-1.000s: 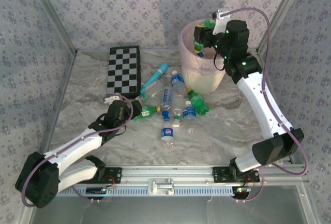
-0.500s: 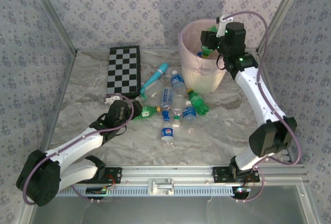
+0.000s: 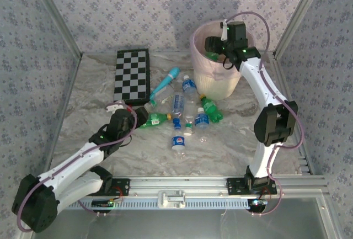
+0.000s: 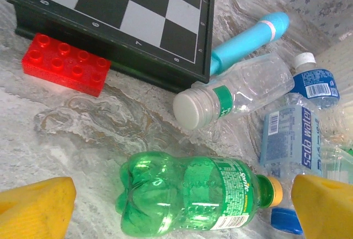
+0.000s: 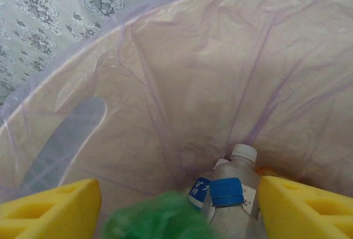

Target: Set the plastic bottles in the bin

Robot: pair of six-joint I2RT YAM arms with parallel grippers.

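Note:
Several plastic bottles (image 3: pixel 189 87) lie in a cluster mid-table. A green Sprite bottle (image 4: pixel 193 195) with a yellow cap lies on its side between the fingers of my left gripper (image 4: pixel 182 208), which is open and not touching it; from above that gripper (image 3: pixel 138 118) sits just left of the same bottle (image 3: pixel 155 119). My right gripper (image 3: pixel 210 44) hangs open over the bin (image 3: pixel 218 81). In the right wrist view a blurred green bottle (image 5: pixel 154 219) sits loose between and below the spread fingers of that gripper (image 5: pixel 179 208), above a blue-capped bottle (image 5: pixel 226 192) and a white-capped bottle (image 5: pixel 242 155) inside the pink liner (image 5: pixel 193 73).
A checkerboard (image 3: pixel 132 74) lies at the back left with a red toy brick (image 4: pixel 66 63) against its near edge. A teal wand (image 3: pixel 165 83) lies between board and bottles. Patterned walls close in the back and both sides.
My right gripper has come down over the bin's mouth and opened, letting go of the green bottle. My left gripper has stayed beside the green Sprite bottle.

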